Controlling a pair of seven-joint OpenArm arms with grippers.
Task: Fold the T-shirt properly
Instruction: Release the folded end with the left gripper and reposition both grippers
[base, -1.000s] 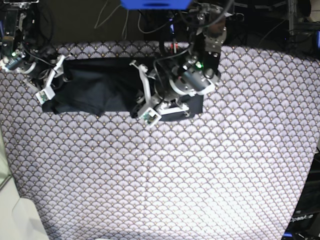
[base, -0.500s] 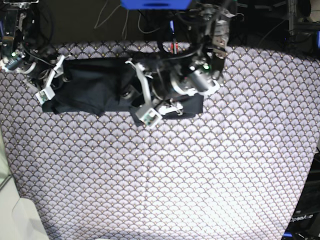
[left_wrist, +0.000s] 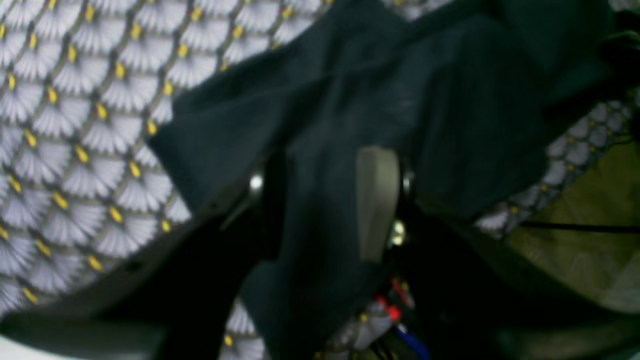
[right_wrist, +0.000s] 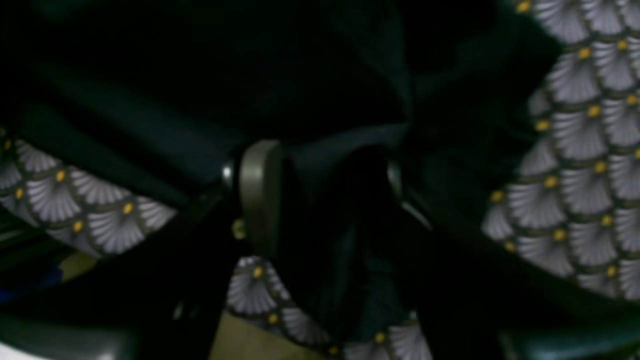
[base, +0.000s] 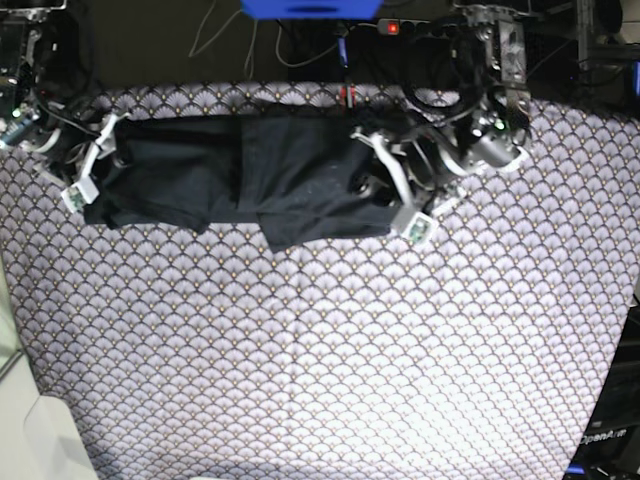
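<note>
The black T-shirt (base: 230, 175) lies stretched in a wide band along the far side of the table, with a flap hanging toward me near the middle. My left gripper (base: 378, 192) is at its right end, opening above the T-shirt (left_wrist: 450, 100), which shows between the pads (left_wrist: 376, 200). My right gripper (base: 103, 168) is at its left end, part open above the dark fabric (right_wrist: 310, 75), with one pad (right_wrist: 257, 195) showing beside it. Both ends lie on the table.
The white-and-grey scallop tablecloth (base: 320, 350) covers the table. Cables, a power strip and a blue object (base: 310, 8) lie beyond the far edge. The left wrist view shows the table's edge and floor (left_wrist: 575, 250) close to the gripper.
My left gripper has moved right from the shirt's middle, leaving the right part of the T-shirt about where it was. My right gripper shifted slightly left.
</note>
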